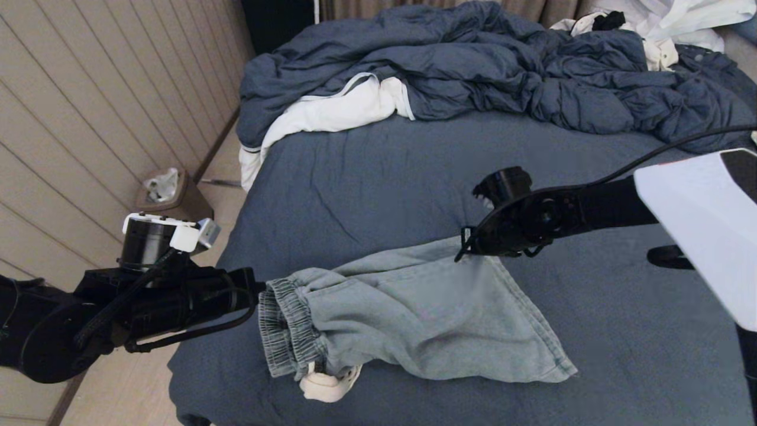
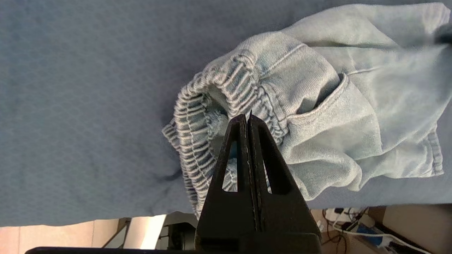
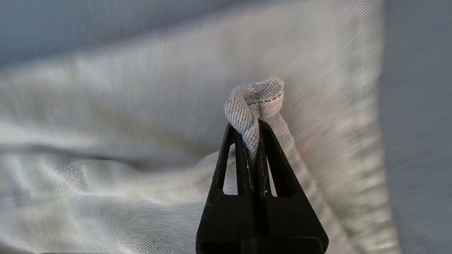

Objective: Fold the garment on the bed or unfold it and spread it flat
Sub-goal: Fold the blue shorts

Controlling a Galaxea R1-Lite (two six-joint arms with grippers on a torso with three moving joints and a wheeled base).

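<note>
The garment (image 1: pixel 414 313), pale blue denim shorts, lies across the near part of the bed (image 1: pixel 384 177), waistband to the left and leg hems to the right. My left gripper (image 1: pixel 260 290) is shut at the rim of the gathered elastic waistband (image 2: pixel 212 116), which lies on the bed beneath its tips (image 2: pixel 248 116). My right gripper (image 1: pixel 464 251) is shut on a pinched fold of the hem corner (image 3: pixel 259 95) at the shorts' far right and lifts it slightly. A white piece (image 1: pixel 328 384) hangs out below the waistband.
A bulky dark blue duvet (image 1: pixel 502 65) is heaped along the far side of the bed, with a white garment with dark trim (image 1: pixel 331 109) at its left end and more white clothes (image 1: pixel 680 23) at the back right. A bin (image 1: pixel 168 192) stands on the floor left of the bed.
</note>
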